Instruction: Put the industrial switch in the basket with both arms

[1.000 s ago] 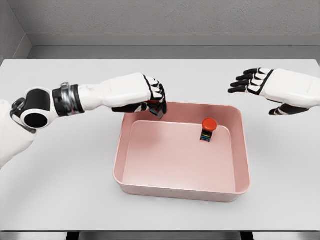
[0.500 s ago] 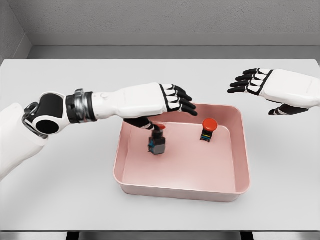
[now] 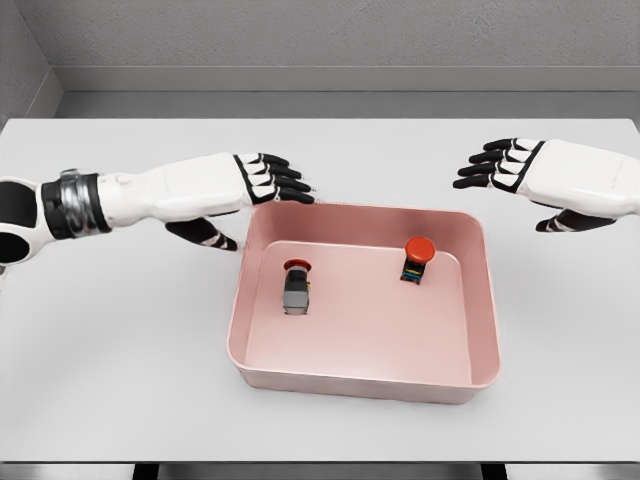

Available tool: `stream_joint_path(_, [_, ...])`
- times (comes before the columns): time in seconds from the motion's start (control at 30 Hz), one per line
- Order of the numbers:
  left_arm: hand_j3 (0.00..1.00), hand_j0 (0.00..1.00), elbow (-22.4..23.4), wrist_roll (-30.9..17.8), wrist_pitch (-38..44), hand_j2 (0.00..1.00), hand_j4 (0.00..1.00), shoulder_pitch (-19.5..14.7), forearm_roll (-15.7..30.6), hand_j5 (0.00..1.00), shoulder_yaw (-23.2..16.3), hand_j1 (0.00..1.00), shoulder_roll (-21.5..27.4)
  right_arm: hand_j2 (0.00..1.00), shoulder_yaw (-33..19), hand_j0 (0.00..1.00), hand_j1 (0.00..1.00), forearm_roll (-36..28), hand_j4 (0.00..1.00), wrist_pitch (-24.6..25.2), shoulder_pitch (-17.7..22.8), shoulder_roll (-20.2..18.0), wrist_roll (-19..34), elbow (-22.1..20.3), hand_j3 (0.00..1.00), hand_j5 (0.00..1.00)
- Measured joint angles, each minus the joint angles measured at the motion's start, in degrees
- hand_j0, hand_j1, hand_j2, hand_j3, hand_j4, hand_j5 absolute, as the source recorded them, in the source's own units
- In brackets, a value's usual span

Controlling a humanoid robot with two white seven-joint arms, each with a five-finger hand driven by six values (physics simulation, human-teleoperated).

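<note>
**Both switches in basket, both hands empty**

Left hand (image 3: pixel 262 180) — fingers spread and extended flat, black fingertips (image 3: pixel 300 194) reaching to the far-left corner of the shallow pink plastic basket (image 3: pixel 352 381). Holds nothing. Thumb hangs below the palm, pointing down toward the light grey counter (image 3: pixel 120 340). White forearm with a silver wrist band comes in from the left edge.

Right hand (image 3: pixel 515 165) — fingers also spread, slightly relaxed, holding nothing. It sits beyond the basket's far-right corner, well apart from the rim, palm facing down, fingertips pointing toward the left hand.

Task things:
- Grey box-shaped industrial switch with a red button (image 3: pixel 296 288) — on the basket floor, just below and slightly right of the left hand's fingertips, in the left half of the basket. Appears tipped over, red button end pointing toward the far wall, grey body toward the near rim. Not touching either hand or any basket wall.
- Second industrial switch with a round red mushroom cap on a dark base (image 3: pixel 417 259) — upright on the basket floor, near the far wall, below and left of the right hand, right of the left hand's fingertips. Well apart from the grey one.

Basket sits on the counter between the two hands, nearer to the left hand — the left fingertips overlap its far-left rim in this view; can't tell if they touch it.
</note>
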Motion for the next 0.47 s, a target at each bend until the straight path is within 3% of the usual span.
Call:
stream_joint_path(0.1, [1.00,1.00,0.41,-0.02,-0.03,1.00,1.00,4.83,1.30,1.00,3.36,1.00,3.65,1.00,0.00,1.00,1.00,0.00,1.00,0.00,0.00,0.01,-0.02,-0.01,1.00,1.00])
stream_joint_path(0.47, [1.00,1.00,7.32,-0.10,0.01,1.00,1.00,8.26,2.35,1.00,13.82,1.00,8.79,1.00,0.00,1.00,1.00,0.00,1.00,0.00,0.00,0.10,-0.02,-0.02,1.00,1.00])
